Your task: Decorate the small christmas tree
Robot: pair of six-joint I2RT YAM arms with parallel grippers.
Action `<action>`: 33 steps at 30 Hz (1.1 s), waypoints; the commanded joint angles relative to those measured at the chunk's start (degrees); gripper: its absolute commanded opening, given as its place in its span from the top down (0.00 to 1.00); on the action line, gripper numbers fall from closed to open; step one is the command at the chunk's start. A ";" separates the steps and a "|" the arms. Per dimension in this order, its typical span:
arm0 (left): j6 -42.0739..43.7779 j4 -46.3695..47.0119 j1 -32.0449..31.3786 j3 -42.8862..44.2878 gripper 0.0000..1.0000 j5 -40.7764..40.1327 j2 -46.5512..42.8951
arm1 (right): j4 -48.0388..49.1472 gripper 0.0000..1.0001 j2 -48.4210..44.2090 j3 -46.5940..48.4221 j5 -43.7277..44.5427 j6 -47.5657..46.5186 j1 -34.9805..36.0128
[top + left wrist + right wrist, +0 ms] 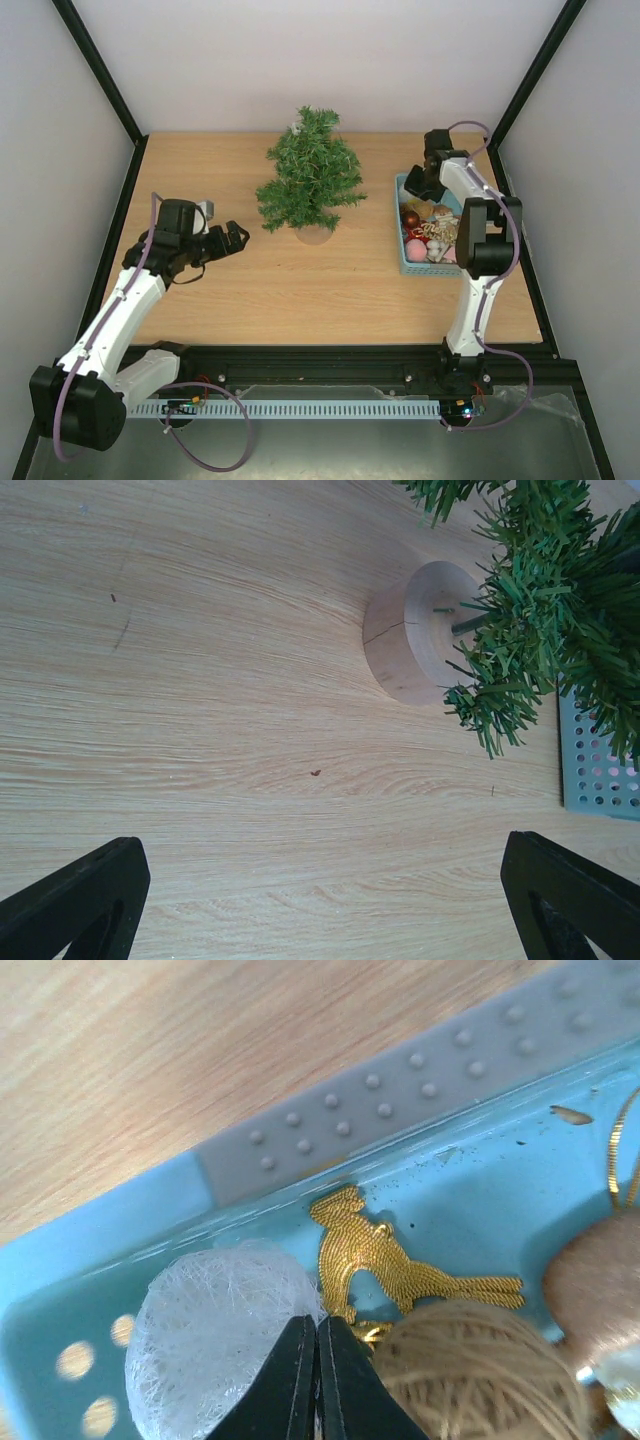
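Small christmas tree (312,180) stood upright at far-centre of table (250,300), on its round wooden base (410,635); no ornaments visible on the branches. Light-blue basket (400,245) sat just to the tree's right, near the right edge, packed w/ baubles in red, pink, gold and white.

L arm reached in from the near-left. L fingers (85,905) were spread wide, grasping nothing, low over bare wood and pointed at the tree base, a short way off to its left. In the left wrist view a perforated corner of the basket showed past the lowest branches.

R arm was bent over the basket, wrist down at its far end. R fingers (300,1380) were clenched tight together, tips inside the basket btwn a white fibrous ball (215,1330) and a twine ball (480,1370). Couldn't tell if anything was pinched btwn them. A gold bird ornament (385,1260) lay flat on the basket floor just beyond the tips, and a pinkish-tan bauble (595,1280) sat to the right of it. A grey dotted strip (400,1110) ran along the basket rim.
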 commanded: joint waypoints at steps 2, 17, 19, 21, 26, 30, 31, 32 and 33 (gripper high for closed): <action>-0.54 -1.22 0.31 1.81 0.01 0.56 -1.86 | -4.72 0.99 -7.52 1.28 1.89 -2.03 -0.69; -0.73 -2.49 0.30 2.91 0.01 -0.45 -4.56 | -8.31 0.99 -27.92 -3.64 -4.23 -4.78 0.09; -1.02 -2.21 0.33 2.41 0.01 -0.53 -5.09 | -8.58 0.99 -30.86 -4.32 -6.16 -4.70 1.28; -1.25 -2.03 0.32 2.15 0.01 -0.33 -5.40 | -8.69 0.98 -33.48 -4.93 -7.38 -4.55 2.92; -1.63 -1.43 0.34 1.30 0.01 -0.20 -6.64 | -6.40 0.98 -37.13 -8.80 -13.44 -1.73 6.61; -1.63 -1.44 0.31 1.26 0.01 0.13 -6.85 | 1.87 0.98 -37.01 -15.27 -23.56 4.03 7.00; -1.74 -1.49 0.28 1.31 0.01 0.07 -7.11 | 4.13 0.98 -36.50 -16.65 -24.56 4.90 7.11; -1.80 -1.63 0.32 1.43 0.01 -0.05 -7.32 | 5.87 0.99 -35.72 -17.68 -25.73 6.16 7.26; -1.86 -1.70 0.33 1.45 0.01 -0.15 -7.52 | 7.20 0.99 -34.72 -18.11 -26.41 6.65 7.69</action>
